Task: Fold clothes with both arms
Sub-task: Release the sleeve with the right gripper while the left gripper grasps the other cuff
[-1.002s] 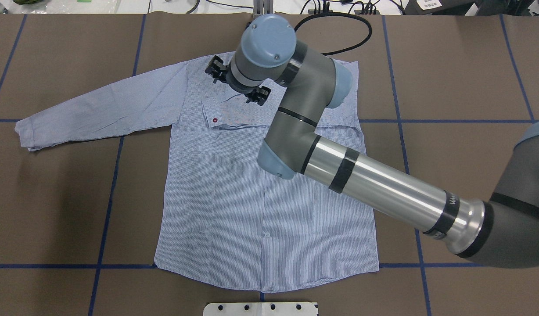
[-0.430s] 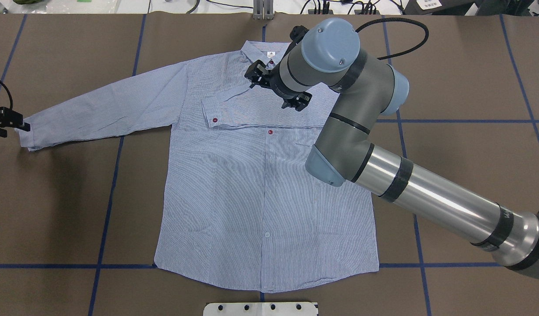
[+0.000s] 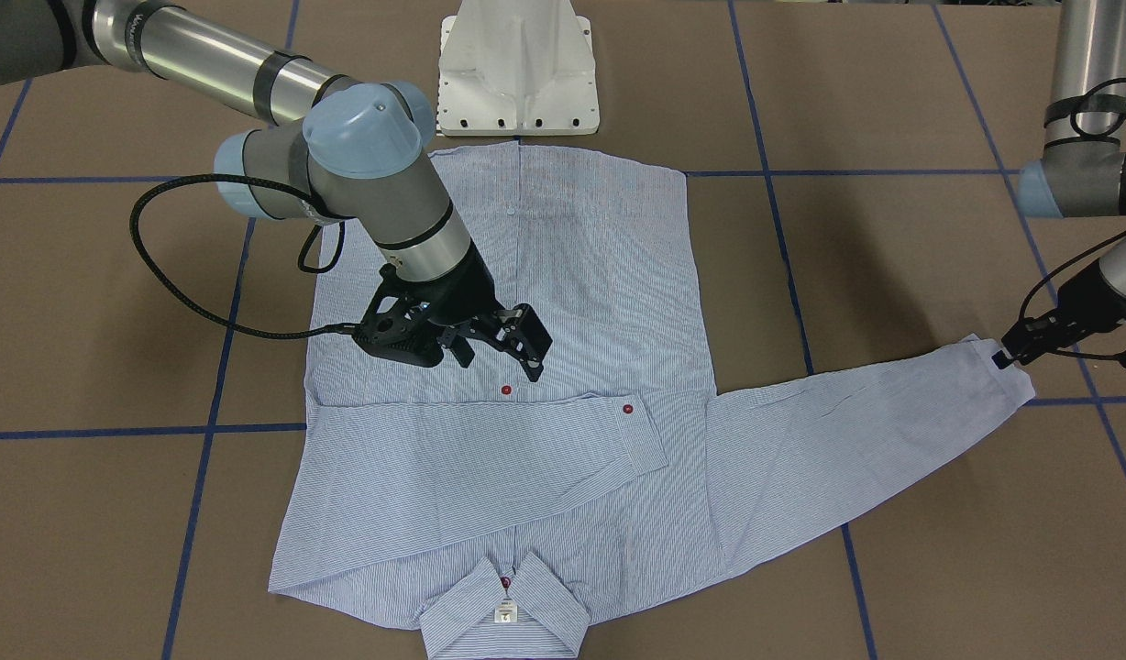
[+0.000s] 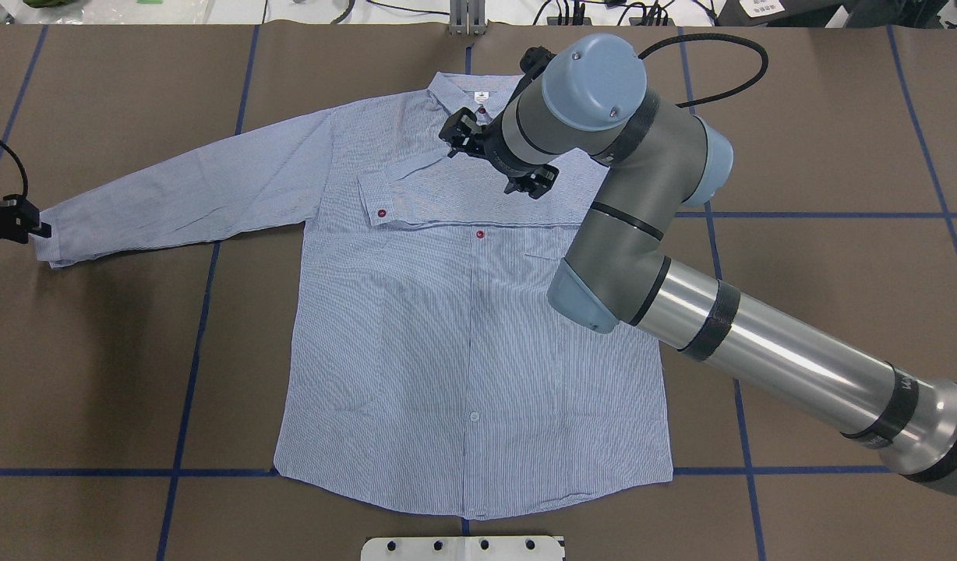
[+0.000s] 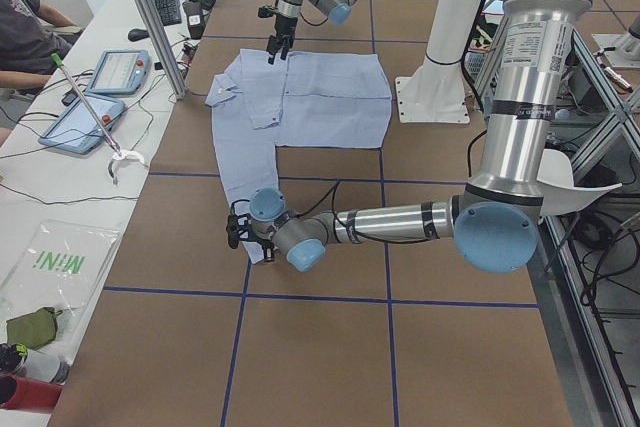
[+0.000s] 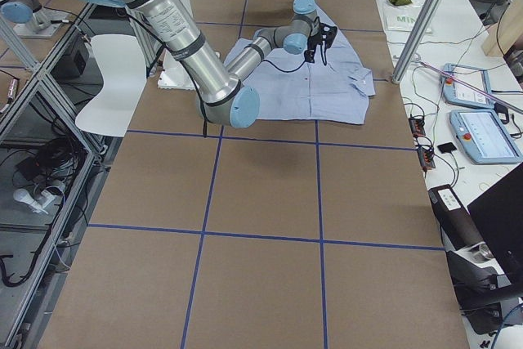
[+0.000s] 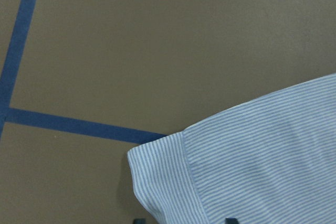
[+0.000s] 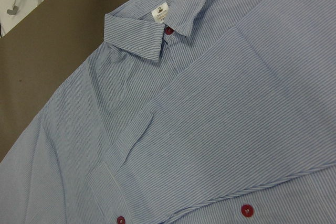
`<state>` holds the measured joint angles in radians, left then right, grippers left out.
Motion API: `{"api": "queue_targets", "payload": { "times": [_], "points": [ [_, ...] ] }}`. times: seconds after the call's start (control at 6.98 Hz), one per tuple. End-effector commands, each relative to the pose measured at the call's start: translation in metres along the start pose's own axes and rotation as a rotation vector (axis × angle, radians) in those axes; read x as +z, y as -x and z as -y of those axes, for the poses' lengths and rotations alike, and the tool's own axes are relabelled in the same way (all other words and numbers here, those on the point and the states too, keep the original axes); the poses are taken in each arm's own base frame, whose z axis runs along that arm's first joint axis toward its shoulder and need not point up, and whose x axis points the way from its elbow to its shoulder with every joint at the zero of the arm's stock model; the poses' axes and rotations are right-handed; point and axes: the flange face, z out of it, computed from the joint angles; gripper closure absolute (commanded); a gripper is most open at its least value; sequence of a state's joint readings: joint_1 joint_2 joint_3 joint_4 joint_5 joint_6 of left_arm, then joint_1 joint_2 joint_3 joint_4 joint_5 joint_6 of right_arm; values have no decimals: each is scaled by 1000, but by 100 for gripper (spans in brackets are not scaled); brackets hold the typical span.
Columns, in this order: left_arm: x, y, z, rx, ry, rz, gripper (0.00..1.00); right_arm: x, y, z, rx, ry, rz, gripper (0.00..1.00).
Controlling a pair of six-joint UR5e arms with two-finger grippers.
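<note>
The light blue striped shirt [image 4: 447, 351] lies flat and face up on the brown table, collar [image 4: 471, 89] at the far side. One sleeve is folded across the chest, with its cuff [image 4: 377, 199] at a red button. The other sleeve stretches out to the view's left. My right gripper [image 4: 494, 158] hovers open and empty over the chest beside the collar; it also shows in the front view [image 3: 499, 362]. My left gripper [image 4: 36, 226] is at the outstretched cuff [image 7: 168, 182], low and open, its fingertips either side of the cuff's end.
The white pedestal base [image 3: 517, 64] stands at the shirt's hem. The right arm's black cable [image 4: 720, 70] loops over the table beyond the shoulder. Blue tape lines [image 4: 190, 374] cross the table. Tablets [image 5: 115, 72] and a person sit on the bench past the far edge.
My right gripper has swung right toward the collar. My left gripper has come in from the view's left edge to the outstretched cuff.
</note>
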<state>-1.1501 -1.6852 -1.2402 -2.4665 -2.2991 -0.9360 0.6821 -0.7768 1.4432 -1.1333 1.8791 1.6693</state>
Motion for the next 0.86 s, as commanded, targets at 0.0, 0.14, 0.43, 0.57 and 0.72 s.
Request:
{"api": "queue_targets", "payload": {
  "times": [0.0,0.14,0.43,0.57,0.72],
  "points": [
    [5,-1,-3,0,9,4,56,-1,-2,1,0,-1,-1,1],
    [9,1,-5,-1,16,8,56,-1,-1,0,1,-2,1,1],
    [9,3,-5,-3,17,12,62,0,-2,0,3,-1,-1,1],
    [11,7,-6,-8,20,16,75,-1,-2,1,3,-2,-1,1],
    [13,7,-6,-7,23,18,100,0,-3,1,4,-2,-2,1]
  ]
}}
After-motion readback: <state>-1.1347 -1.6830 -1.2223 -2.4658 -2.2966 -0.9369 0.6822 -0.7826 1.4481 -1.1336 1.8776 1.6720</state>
